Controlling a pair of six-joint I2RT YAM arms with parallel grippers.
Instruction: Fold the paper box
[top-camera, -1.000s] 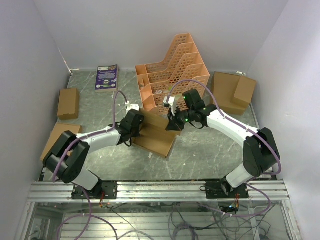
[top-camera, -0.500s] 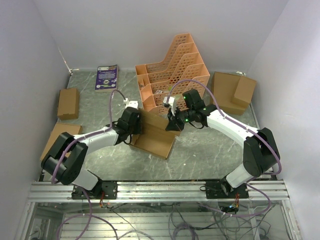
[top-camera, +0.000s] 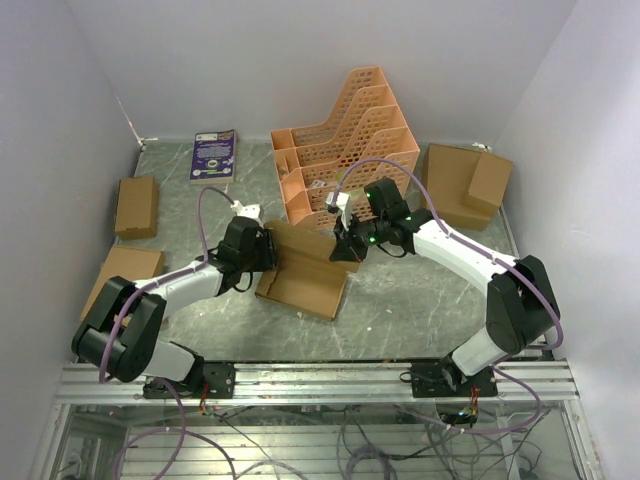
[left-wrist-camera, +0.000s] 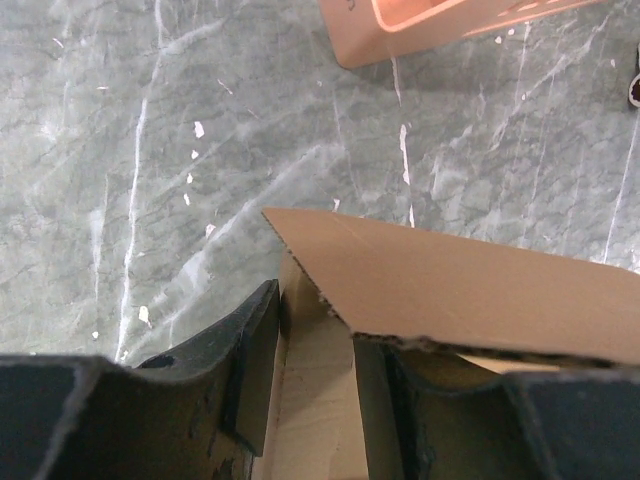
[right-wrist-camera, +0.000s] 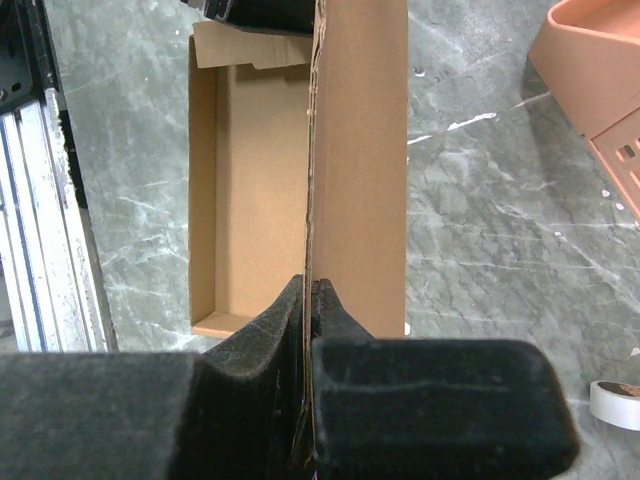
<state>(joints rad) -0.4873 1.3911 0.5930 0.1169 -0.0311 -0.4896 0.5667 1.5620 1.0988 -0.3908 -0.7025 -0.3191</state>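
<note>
The right claw (right-wrist-camera: 310, 285) is clamped on the paper box (right-wrist-camera: 250, 190). Its two dark fingers are pressed together on the thin edge of a long cardboard panel that stands on end along the box's far side. Beyond the fingertips, the right wrist view looks down into the open tray of the box: a shallow brown rectangle with low walls, and a short flap folded in at its far end.

The left claw (left-wrist-camera: 315, 310) has its fingers apart. Pale cardboard shows in the gap between them, and neither pad can be seen pressing on it. A loose flap with a ragged cut edge lies across the top of the finger on the right of that view.

From above, the paper box (top-camera: 305, 280) sits in the middle of the grey marbled worktop (top-camera: 420, 300), with the left claw (top-camera: 268, 255) at its left end and the right claw (top-camera: 345, 250) at its back right corner. Just behind it stands an orange lattice file rack (top-camera: 345, 140). Further out there are ready-made brown boxes – two at the left edge (top-camera: 136, 205) and a stacked pair at the right rear (top-camera: 465, 185) – and a purple booklet (top-camera: 213, 155) lies near the back wall. A roll of tape (right-wrist-camera: 615, 403) lies on the stone beside the right arm.
</note>
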